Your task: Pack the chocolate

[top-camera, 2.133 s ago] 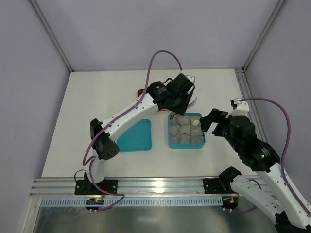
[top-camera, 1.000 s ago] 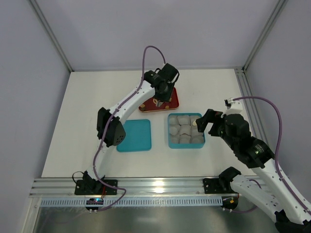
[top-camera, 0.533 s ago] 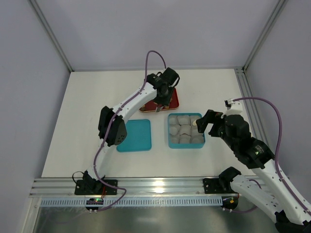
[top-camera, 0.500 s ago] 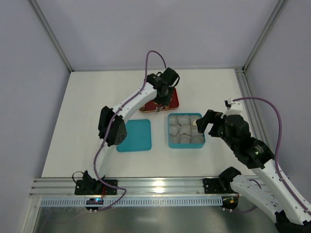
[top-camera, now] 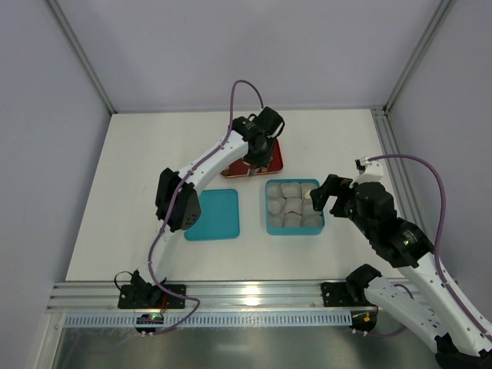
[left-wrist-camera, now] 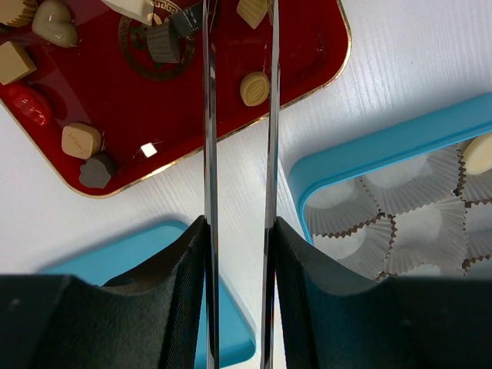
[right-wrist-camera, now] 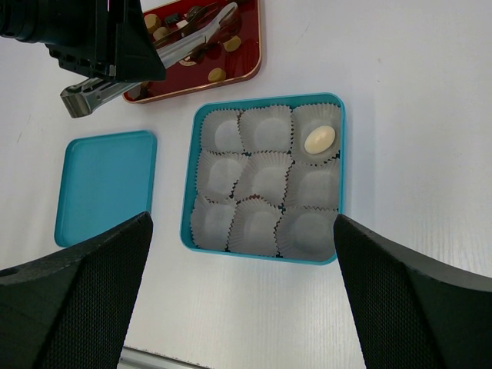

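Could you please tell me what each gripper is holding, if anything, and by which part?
The left gripper holds metal tongs by their two arms, pressed between its fingers, tips over the red tray. The right gripper is open and holds nothing.

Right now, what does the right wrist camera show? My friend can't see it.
A teal box holds nine paper cups, with one cream chocolate in a corner cup. A teal lid lies beside it, and metal tongs reach over a red tray.

White table bearing a red tray toward its far side, a square teal box just nearer, and a flat teal lid lying apart, left of the box.
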